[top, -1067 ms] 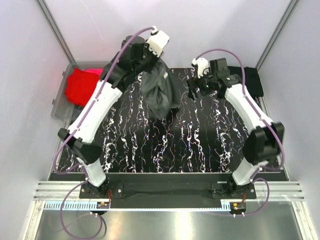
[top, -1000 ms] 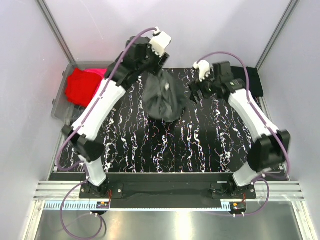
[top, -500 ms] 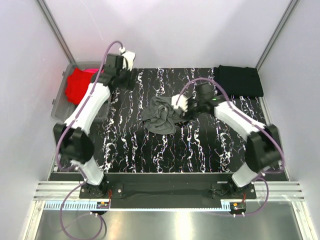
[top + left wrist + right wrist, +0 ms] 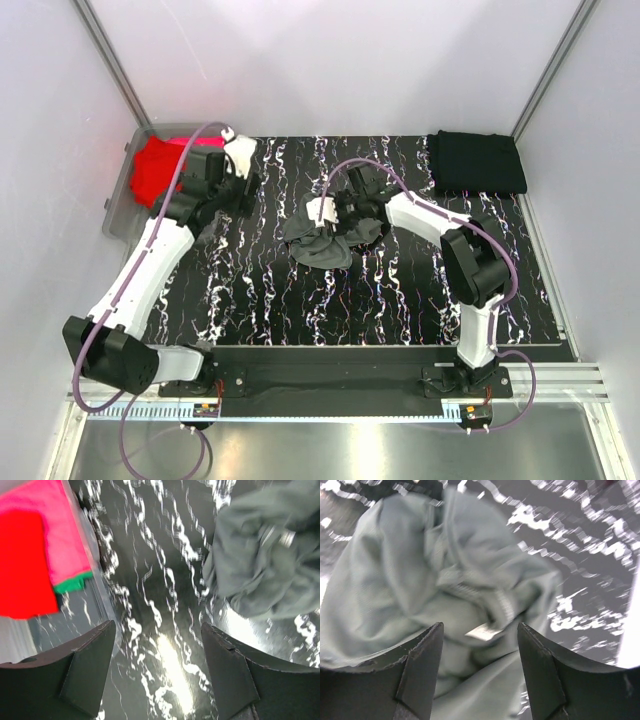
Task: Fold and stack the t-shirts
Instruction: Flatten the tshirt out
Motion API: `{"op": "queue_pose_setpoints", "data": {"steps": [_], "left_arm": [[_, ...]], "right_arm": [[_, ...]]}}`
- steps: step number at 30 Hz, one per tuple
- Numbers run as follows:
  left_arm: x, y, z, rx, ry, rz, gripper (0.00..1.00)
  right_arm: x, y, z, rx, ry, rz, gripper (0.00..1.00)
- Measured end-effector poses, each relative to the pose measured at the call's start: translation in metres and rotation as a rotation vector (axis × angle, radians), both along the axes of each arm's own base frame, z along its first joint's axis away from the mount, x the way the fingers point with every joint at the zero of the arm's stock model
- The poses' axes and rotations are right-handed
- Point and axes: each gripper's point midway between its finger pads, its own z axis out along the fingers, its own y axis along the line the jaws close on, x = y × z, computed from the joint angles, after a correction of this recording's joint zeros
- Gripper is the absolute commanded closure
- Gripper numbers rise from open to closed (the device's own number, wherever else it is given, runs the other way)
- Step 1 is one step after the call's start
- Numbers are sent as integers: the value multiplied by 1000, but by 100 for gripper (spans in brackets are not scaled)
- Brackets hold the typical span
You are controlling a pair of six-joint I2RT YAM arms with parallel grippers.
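Hovering: right gripper [image 4: 479,627] spread, empty, directly above crumpled dark grey t-shirt [image 4: 312,246] | left gripper [image 4: 157,626] spread, empty, well left, beside bin [image 4: 117,214]

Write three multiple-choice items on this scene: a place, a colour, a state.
1. Where does the folded black t-shirt lie? A far right corner of the table B near left corner C mid-table
2. What colour is the crumpled t-shirt mid-table? A red B dark grey C green
3. How is the right gripper? A shut on cloth B open over the crumpled t-shirt C not in view
Answers: 1 A, it lies at the far right corner. 2 B, both wrist views show grey cloth. 3 B, its jaws stand apart, gripping nothing.
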Motion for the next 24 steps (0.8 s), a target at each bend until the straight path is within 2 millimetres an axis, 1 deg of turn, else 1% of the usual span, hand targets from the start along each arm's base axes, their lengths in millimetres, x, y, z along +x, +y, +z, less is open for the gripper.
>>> {"op": "queue_pose_setpoints", "data": {"steps": [3,5,8,10,14,17,19,21,22,23,24], "left_arm": [[-8,5,-26,11,63,3,26],[-12,9,-36,10,92,6,26],[-14,15,-41,6,104,20,26],[-14,20,-36,-1,91,31,26],[-16,26,-24,-15,56,45,26],[-18,29,-19,-18,41,51,26],[-17,29,-19,-18,41,52,26],[-18,30,-23,-17,48,55,26],[-19,31,-25,-16,53,56,26],[-19,31,-26,-17,57,59,26],[-19,32,-27,-17,59,61,26]], "right_arm": [[6,11,15,32,-38,25,31],[12,17,25,52,-63,34,30],[22,28,32,66,-94,47,30],[25,35,27,66,-98,62,30],[22,48,0,39,-70,100,31],[16,50,-18,8,-41,126,31],[12,49,-26,-9,-26,142,31],[10,48,-28,-20,-22,155,35],[9,48,-29,-24,-22,159,39],[9,48,-28,-27,-26,165,50],[9,48,-28,-30,-33,172,55]]}}
